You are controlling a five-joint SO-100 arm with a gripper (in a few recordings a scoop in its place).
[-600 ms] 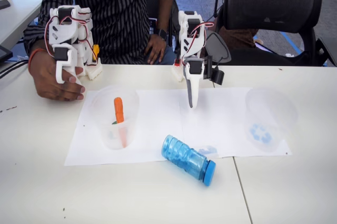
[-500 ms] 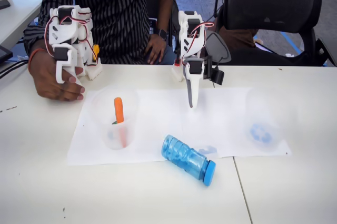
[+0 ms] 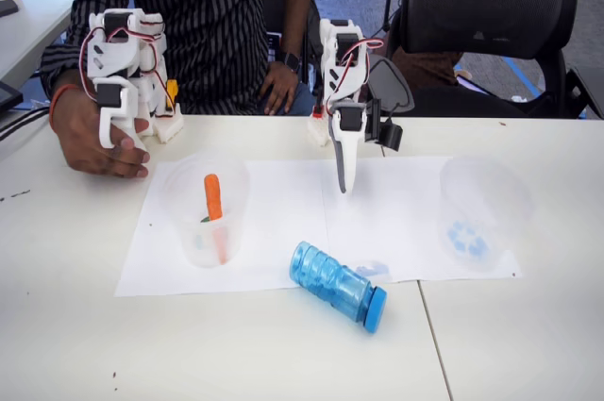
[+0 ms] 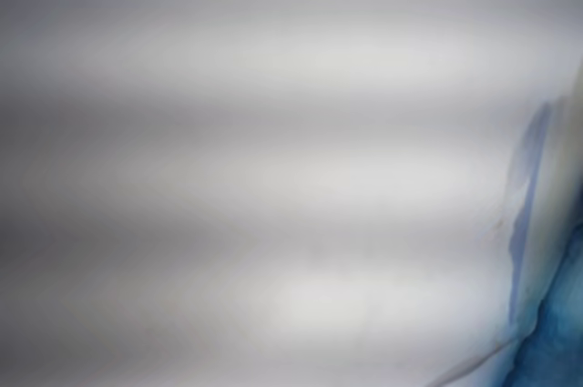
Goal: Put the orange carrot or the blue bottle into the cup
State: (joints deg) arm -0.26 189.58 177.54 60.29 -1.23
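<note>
Fixed view: arm (image 3: pixel 342 80) upright, jaws seemingly closed.

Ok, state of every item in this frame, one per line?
Orange toy carrot: standing inside the left clear tumbler.
Translucent blue ribbed bottle: capped, lying on its side.
Clear tumbler with blue recycling mark: upright, empty.
Gripper: shut, holding nothing, pointing down.

From my fixed view, the carrot (image 3: pixel 213 197) stands in the tumbler (image 3: pixel 205 212) at nine o'clock; the bottle (image 3: pixel 338 285) lies at six; the cup (image 3: pixel 479 214) sits at three.
</note>
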